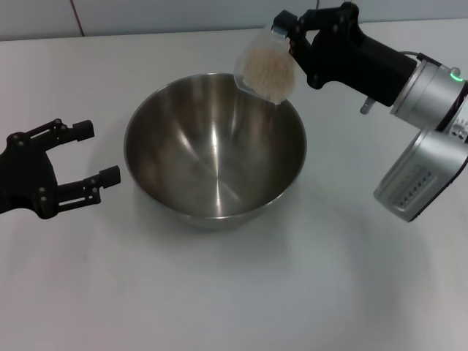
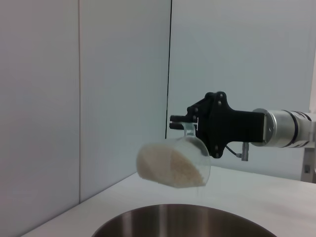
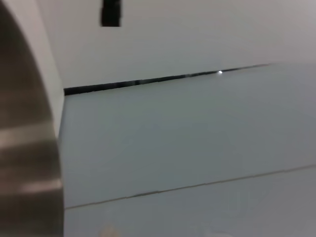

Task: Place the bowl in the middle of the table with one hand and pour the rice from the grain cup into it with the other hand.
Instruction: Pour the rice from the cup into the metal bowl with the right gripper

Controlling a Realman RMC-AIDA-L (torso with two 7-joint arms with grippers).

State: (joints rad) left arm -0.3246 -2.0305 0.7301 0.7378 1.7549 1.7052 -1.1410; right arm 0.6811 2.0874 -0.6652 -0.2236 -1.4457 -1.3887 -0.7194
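The large steel bowl (image 1: 215,150) stands on the white table (image 1: 234,292) near its middle; its rim also shows in the left wrist view (image 2: 182,219). My right gripper (image 1: 287,36) is shut on the clear grain cup (image 1: 265,69), holding it tilted on its side above the bowl's far right rim. The rice (image 1: 266,73) lies piled toward the cup's closed bottom; the left wrist view (image 2: 170,167) shows it the same way. I see no rice inside the bowl. My left gripper (image 1: 96,153) is open and empty, just left of the bowl, apart from it.
A light wall with dark seams (image 2: 169,69) stands behind the table. The bowl's outer wall (image 3: 24,148) fills one edge of the right wrist view. Bare tabletop lies in front of the bowl.
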